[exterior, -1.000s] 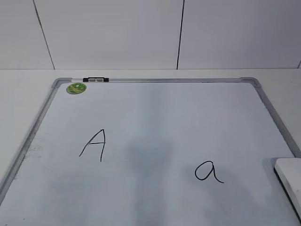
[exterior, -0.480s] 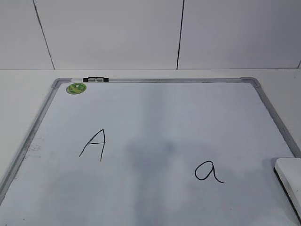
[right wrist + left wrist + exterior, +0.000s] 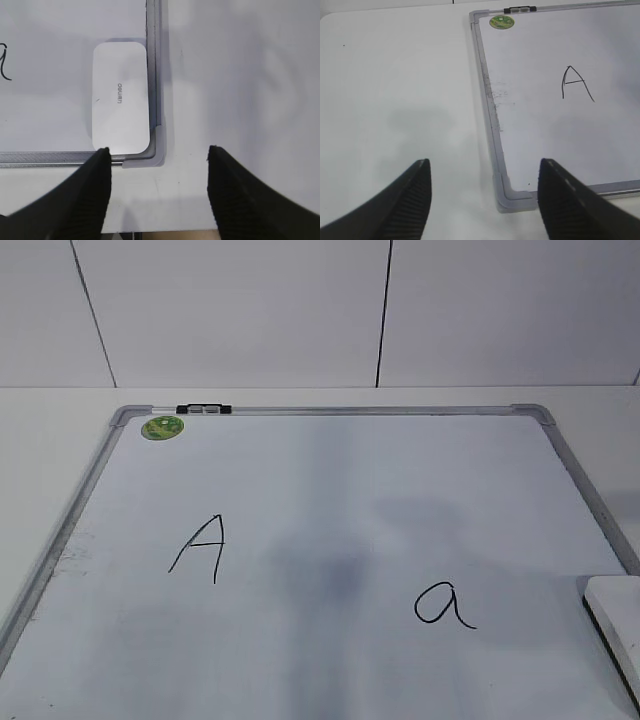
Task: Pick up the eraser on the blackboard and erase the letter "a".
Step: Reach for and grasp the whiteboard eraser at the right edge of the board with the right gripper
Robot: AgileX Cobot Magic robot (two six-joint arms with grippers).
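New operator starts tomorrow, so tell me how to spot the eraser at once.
Find the blackboard, a white framed board. The eraser lies in its near right corner, against the frame. It is a white rounded oblong with grey print, unlike the round green magnet far left.

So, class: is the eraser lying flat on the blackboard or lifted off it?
Lying flat. The eraser rests printed side up in the blackboard corner, against the frame; the right hand is open, not touching it.

White board (image 3: 400, 470) with grey frame, black "A" (image 3: 200, 548) and "a" (image 3: 443, 604); white eraser (image 3: 120, 97), grey print; green magnet (image 3: 162, 427); black ribbed end effectors (image 3: 482, 200) (image 3: 158, 192).
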